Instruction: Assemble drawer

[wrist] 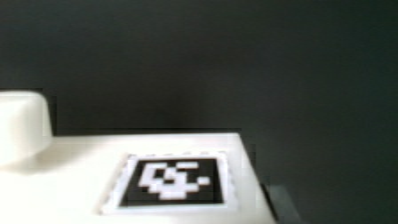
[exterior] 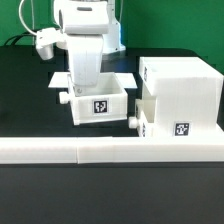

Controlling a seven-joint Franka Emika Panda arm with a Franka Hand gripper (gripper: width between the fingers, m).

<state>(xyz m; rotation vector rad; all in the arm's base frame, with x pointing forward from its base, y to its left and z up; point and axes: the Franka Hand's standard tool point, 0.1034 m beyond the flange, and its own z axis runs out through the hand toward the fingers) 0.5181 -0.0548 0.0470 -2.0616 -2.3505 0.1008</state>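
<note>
Housing (exterior: 180, 95) sits at 3 o'clock of the exterior view. One tray (exterior: 98, 102) is held up at centre; a second tray (exterior: 150, 127), knob pointing left, is tucked into the housing's base. The gripper (exterior: 84, 82) hangs in the centre tray, but you cannot tell its finger spread. Expect light, stiff, slick plastic: pinch a thin side wall, not the knob.

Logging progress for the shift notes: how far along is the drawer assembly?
Done: one tray already sits in the housing, knob poking out.
In hand: the gripper reaches down into the second tray, which it holds above the table beside the housing; its finger spread can't be told.
Left: sliding that tray into the housing.
</note>
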